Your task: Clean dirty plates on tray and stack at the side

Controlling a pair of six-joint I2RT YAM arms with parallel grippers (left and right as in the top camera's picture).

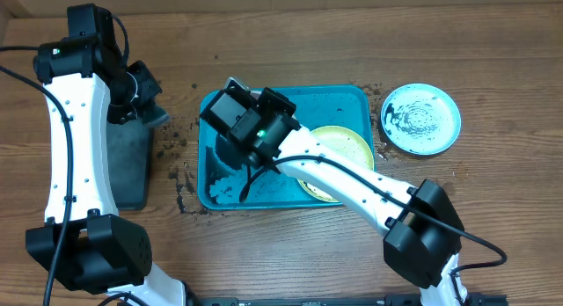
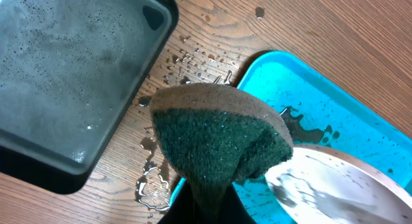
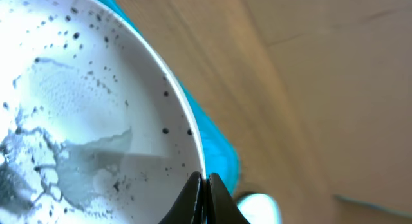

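My right gripper (image 3: 203,183) is shut on the rim of the white plate (image 3: 84,114), which is held tilted over the teal tray (image 1: 356,97). Dark specks and grey smears cover the plate's face. In the left wrist view the same plate (image 2: 347,188) shows at the lower right, above the tray (image 2: 302,89). My left gripper (image 2: 201,201) is shut on a green sponge (image 2: 219,134) with a brown back, hanging to the left of the tray, away from the plate. A lime-green-rimmed plate (image 1: 345,146) lies in the tray. A teal-rimmed plate (image 1: 420,119) lies on the table to the tray's right.
A black-rimmed grey tray (image 1: 127,161) sits to the left of the teal tray, and it shows wet in the left wrist view (image 2: 71,76). Water puddles (image 2: 158,185) and dark crumbs (image 1: 180,178) lie on the wood between the two trays.
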